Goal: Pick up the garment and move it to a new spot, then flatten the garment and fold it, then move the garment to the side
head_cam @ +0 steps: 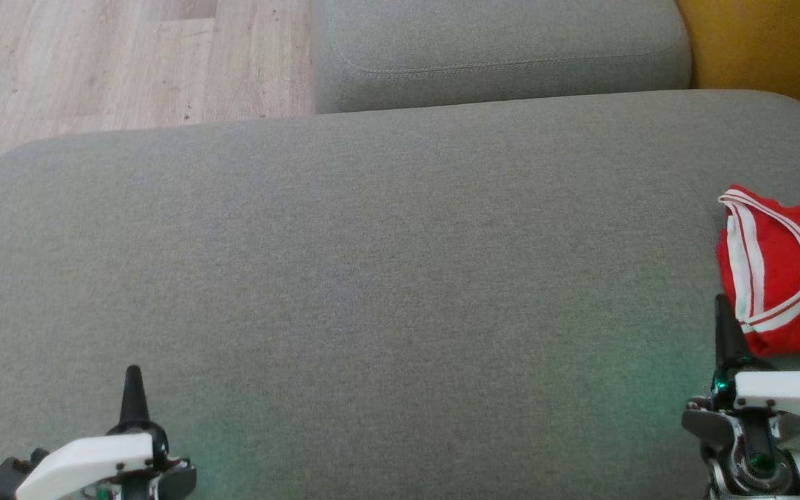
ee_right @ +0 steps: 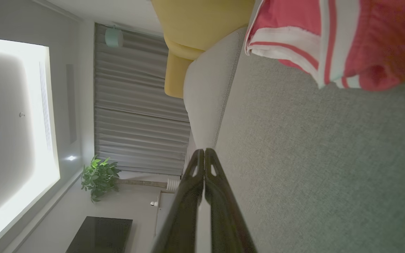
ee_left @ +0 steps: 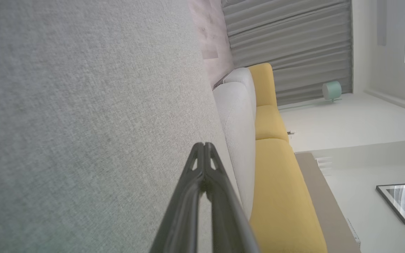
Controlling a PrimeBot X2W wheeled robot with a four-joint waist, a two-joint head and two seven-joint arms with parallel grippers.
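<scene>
Head view: I see the red fabric garment with white striped trim [head_cam: 782, 271] lying folded at the right edge of the frame, on the broad grey woven seat cushion [head_cam: 372, 278] — part of it is cut off by the frame edge. The right tool [head_cam: 721, 309] sits lower right, its two dark fingers pressed together with nothing between them. Its tip points up the frame just beside the garment's lower left corner — I cannot tell whether it touches the cloth. The right wrist view puts the garment in the upper right, apart from the closed fingertips. The left tool [head_cam: 133, 375] is lower left, fingers likewise pressed tight and empty, well apart from the garment. Second grey cushion [head_cam: 497, 48] top centre, pale wooden floor [head_cam: 94, 55] upper left, yellow upholstery [head_cam: 768, 42] upper right.
</scene>
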